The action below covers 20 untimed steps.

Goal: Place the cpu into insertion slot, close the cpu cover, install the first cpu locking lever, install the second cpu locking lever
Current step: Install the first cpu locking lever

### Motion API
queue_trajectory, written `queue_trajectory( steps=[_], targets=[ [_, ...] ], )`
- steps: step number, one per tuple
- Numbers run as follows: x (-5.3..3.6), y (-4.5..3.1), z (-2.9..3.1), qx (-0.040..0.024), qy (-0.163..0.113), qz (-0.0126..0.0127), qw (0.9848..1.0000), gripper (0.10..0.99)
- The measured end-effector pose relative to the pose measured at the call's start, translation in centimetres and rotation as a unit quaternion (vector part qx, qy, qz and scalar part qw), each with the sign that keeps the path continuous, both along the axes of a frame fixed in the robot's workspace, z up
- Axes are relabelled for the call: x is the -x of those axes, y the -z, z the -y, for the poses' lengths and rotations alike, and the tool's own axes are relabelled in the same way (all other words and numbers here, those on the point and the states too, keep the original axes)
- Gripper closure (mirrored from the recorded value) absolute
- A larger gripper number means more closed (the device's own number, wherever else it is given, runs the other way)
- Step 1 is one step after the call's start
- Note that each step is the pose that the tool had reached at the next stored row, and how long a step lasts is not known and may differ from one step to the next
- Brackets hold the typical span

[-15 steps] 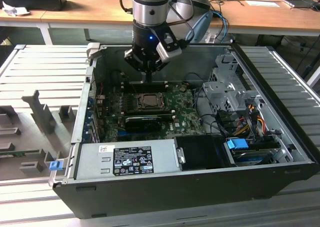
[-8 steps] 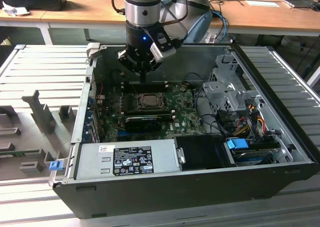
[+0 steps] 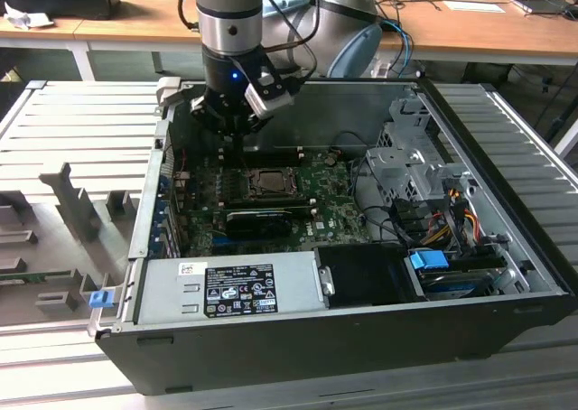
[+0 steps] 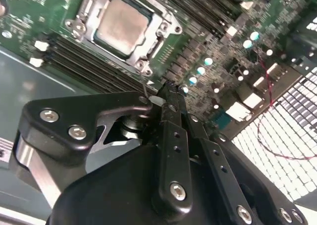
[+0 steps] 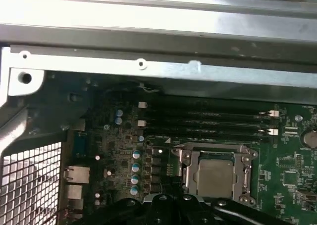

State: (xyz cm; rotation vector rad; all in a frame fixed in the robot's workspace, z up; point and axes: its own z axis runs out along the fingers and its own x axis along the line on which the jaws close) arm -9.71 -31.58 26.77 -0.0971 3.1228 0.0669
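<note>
Gripper [image 3: 237, 130] hangs inside the open computer case [image 3: 361, 338], just beyond the insertion slot [image 3: 268, 183]. Jaws clenched, nothing between them. Cpu [image 4: 122, 26] sits in the slot; cpu cover [image 5: 216, 153] down around it.

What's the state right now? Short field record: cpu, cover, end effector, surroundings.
cpu: seated in the slot, silver face up
cover: down flat around the cpu, framing it
end effector: above the motherboard beside the slot, carrying nothing visible; fingers closed
memory slots: long black rows next to the slot
case: lying open on its side
</note>
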Motion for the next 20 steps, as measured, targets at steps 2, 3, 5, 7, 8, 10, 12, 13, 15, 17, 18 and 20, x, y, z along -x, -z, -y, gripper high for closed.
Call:
queue_trajectory(
  steps=[2,3,5,7,8,10,12,13,15,17,18,20],
  targets=[
    [0.68,0.11,-0.07,-0.0003,0.0,0.0001,1.0,0.98],
    [0.86,0.15,-0.1,-0.0003,0.0,0.0,1.0,0.98],
    [1.19,0.32,-0.22,-0.0004,0.0,0.0,1.0,0.98],
    [1.35,0.74,-0.53,-0.0004,0.0,0.0,1.0,0.98],
    [1.43,0.96,-0.83,-0.0005,0.0,0.0,1.0,0.98],
    [1.52,1.18,-1.48,-0.0007,0.0,0.0,1.0,0.98],
    [1.57,1.25,-1.88,-0.001,0.0,0.0,1.0,0.98],
    [1.58,1.27,-2.05,-0.001,0.0,0.0,1.0,0.98],
    [1.36,1.27,-2.25,-0.0011,0.0,0.0,1.0,0.98],
    [0.95,1.27,-2.32,-0.0011,0.0,-0.0001,1.0,0.98],
    [0.25,1.28,-2.39,-0.0011,0.0,-0.0003,1.0,0.98],
    [-0.71,1.33,-2.48,-0.0004,0.0,-0.0007,1.0,0.98]
  ],
)
